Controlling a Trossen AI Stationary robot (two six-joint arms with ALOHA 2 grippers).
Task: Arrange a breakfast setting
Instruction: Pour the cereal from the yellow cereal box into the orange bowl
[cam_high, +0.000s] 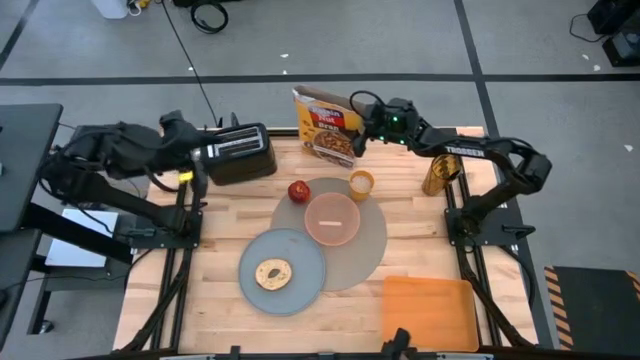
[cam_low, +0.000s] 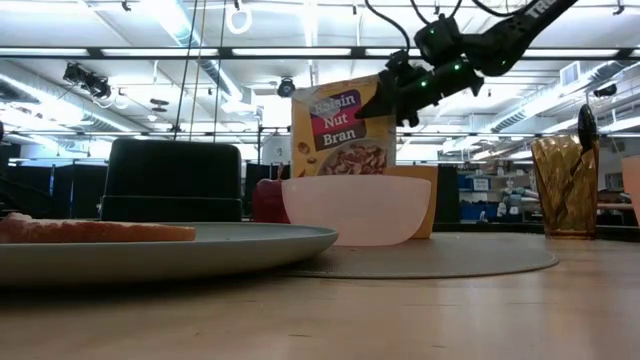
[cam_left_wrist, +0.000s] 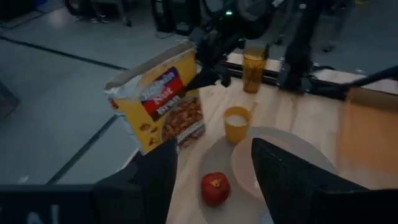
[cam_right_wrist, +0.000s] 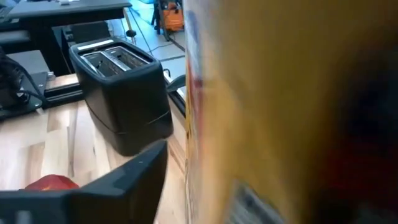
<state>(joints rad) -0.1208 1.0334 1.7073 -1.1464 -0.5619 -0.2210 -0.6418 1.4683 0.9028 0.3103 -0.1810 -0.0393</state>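
The grey plate (cam_high: 300, 252) with the bagel (cam_high: 273, 273) overlaps the near left of the taupe mat (cam_high: 372, 250). The pink bowl (cam_high: 332, 218) stands on the mat, and the red apple (cam_high: 298, 191) and the orange cup (cam_high: 361, 182) are at its far edge. My right gripper (cam_high: 356, 126) is open at the right edge of a yellow cereal box (cam_high: 328, 125), high up (cam_low: 388, 100). The box fills the right half of its wrist view (cam_right_wrist: 286, 112). My left gripper (cam_left_wrist: 214, 144) is open and empty by the toaster's left end (cam_high: 203, 165). My right gripper has the cereal box's right edge between its fingers, coming level from the table's right. One finger (cam_right_wrist: 134, 171) stands a little off the box's face (cam_right_wrist: 205, 124). The box hides the other finger, so I cannot tell whether the gripper touches the box.
The black toaster (cam_high: 240, 152) stands at the far left. An amber glass (cam_high: 438, 172) at the far right has a dark utensil standing in it (cam_low: 587, 130). A flat orange board (cam_high: 428, 310) lies at the near right. The wood between plate and board is bare.
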